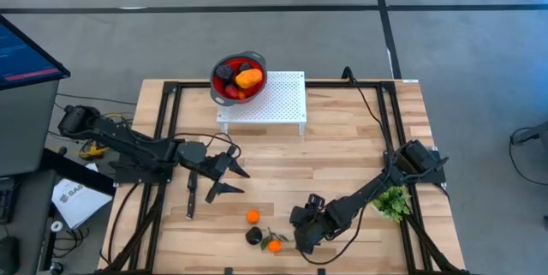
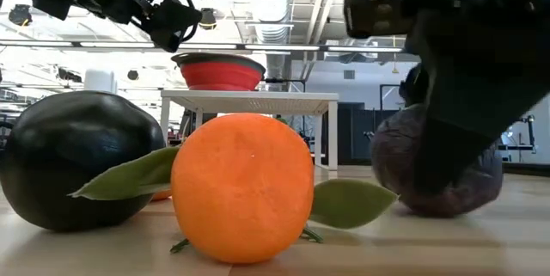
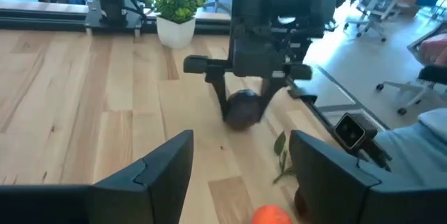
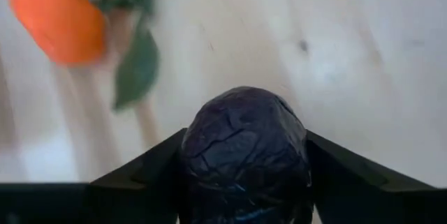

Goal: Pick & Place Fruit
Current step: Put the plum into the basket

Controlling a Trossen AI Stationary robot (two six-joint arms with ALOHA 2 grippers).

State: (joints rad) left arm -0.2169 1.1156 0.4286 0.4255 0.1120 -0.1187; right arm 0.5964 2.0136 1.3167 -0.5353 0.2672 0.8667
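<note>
At the desk's (image 1: 360, 129) near edge, the right gripper (image 1: 306, 234) was clamped on a wrinkled dark purple fruit (image 4: 244, 155), its fingers (image 4: 140, 175) pressed to both sides. Two small oranges (image 1: 253, 217) and a black fruit (image 1: 254, 236) lay just beside it. The left gripper (image 1: 229, 178) hung spread apart near the left edge. More fruit filled the red bowl (image 1: 238, 76) on the white stand (image 1: 278, 104). Some lettering could be read
</note>
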